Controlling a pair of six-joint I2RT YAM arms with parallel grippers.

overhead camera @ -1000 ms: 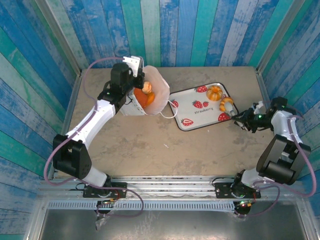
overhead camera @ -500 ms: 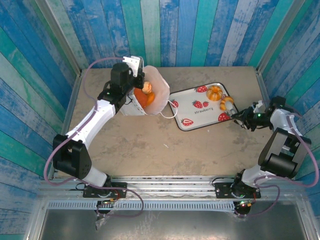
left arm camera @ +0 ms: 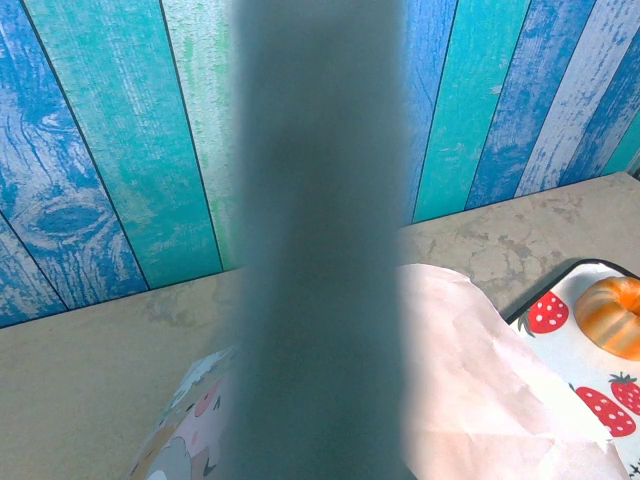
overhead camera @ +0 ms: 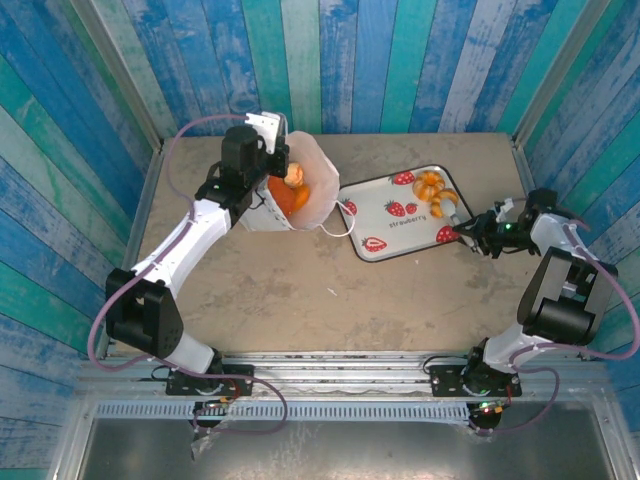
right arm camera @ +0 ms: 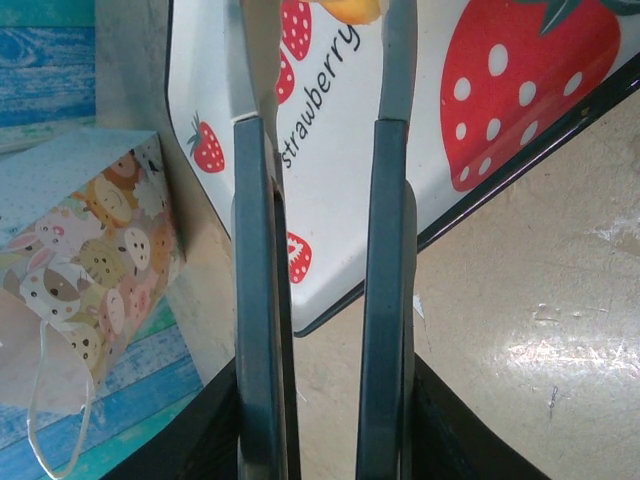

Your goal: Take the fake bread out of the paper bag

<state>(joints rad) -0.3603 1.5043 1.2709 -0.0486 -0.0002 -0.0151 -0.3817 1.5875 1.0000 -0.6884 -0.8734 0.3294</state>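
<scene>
Mottled beige table (overhead camera: 300, 290), white paper bag (overhead camera: 318, 185) back left, strawberry-print tray (overhead camera: 370, 215) just beside it

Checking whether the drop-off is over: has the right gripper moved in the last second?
Yes. In the top view the right gripper has slid slightly left, still at the strawberry tray's right corner.
</scene>
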